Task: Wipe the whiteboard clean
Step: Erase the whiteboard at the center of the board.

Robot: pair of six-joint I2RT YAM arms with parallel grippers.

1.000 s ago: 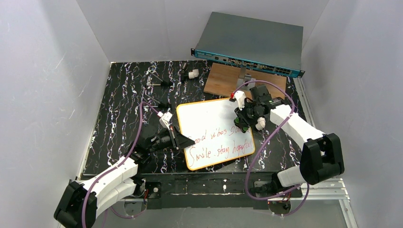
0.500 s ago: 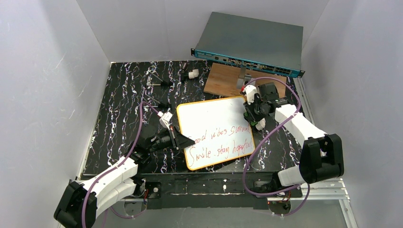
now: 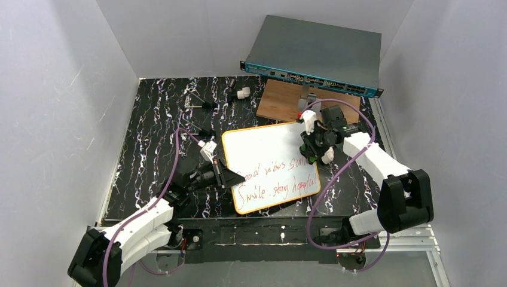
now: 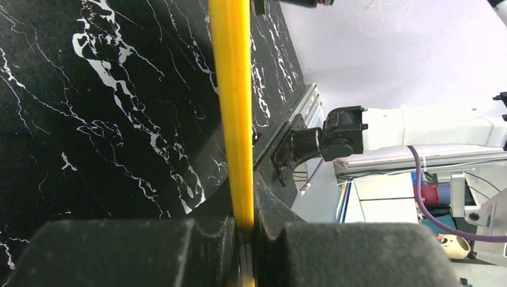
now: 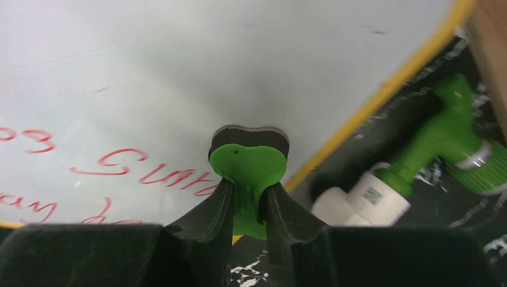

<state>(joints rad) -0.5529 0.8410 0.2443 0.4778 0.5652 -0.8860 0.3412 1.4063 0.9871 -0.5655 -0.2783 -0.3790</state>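
since half a second ago the right gripper (image 3: 313,143) has slid back down-left onto the whiteboard (image 3: 263,149), centre of the top view, jaws narrow on a green eraser (image 5: 248,164) (pad against the white surface). left gripper (image 4: 244,224) pinches its yellow frame (image 4: 232,89), left edge; red writing (image 3: 275,179) lower down.

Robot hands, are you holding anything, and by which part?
The left gripper is shut on the whiteboard, clamping the yellow frame along its left edge. The right gripper pinches a green eraser by its green grip.
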